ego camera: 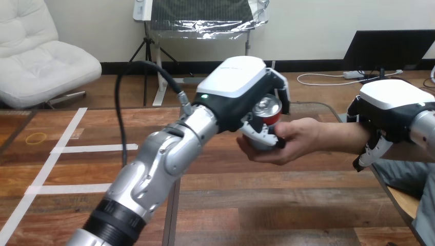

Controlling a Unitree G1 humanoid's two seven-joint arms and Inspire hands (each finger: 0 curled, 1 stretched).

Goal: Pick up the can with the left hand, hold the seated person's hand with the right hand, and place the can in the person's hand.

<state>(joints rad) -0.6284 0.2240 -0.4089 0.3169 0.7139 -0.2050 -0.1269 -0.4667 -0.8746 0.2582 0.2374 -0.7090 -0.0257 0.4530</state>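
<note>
Can, red, thin-walled: likely light, smooth, easily dented; take gently round middle. Centre, clasped in left hand, against person's cupped hand. Right hand curled over person's forearm, right.

The can is held above the table, inside the curled fingers of the left robot hand, which reaches it from the left and wraps around its side. Just under and right of the can lies the person's hand, palm up, touching the can's base. Further right of the can, the right robot hand lies over the person's wrist, fingers curled down its near side. Tape strips lie on the table well left of the can.
</note>
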